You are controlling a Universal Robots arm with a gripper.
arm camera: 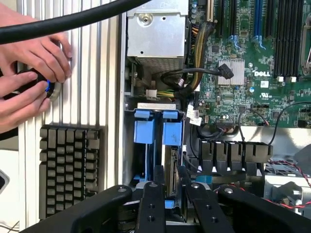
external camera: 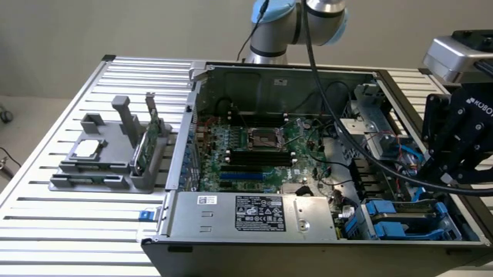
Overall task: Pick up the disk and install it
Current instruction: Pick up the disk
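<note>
The disk [arm camera: 170,158] stands edge-on in the drive bay of the open computer case [external camera: 231,213], its blue carrier tabs [arm camera: 171,130] pointing away from the wrist. My gripper [arm camera: 170,171] has its black fingers part open above the drive carriers and holds nothing. A second blue-tabbed carrier [arm camera: 144,130] sits in the slot right beside it. In the exterior view my gripper [external camera: 453,173] hangs low over the case's side at the exterior view's right, above the blue drive carriers [external camera: 400,216].
A person's hands [arm camera: 34,73] hold a small black round part with a blue ring on the slatted table [external camera: 85,231] beside the case. A black keyboard lies there. A grey fixture [external camera: 108,156] holds a chip and a green card. The motherboard [external camera: 262,150], cables and power supply [external camera: 254,213] crowd the case.
</note>
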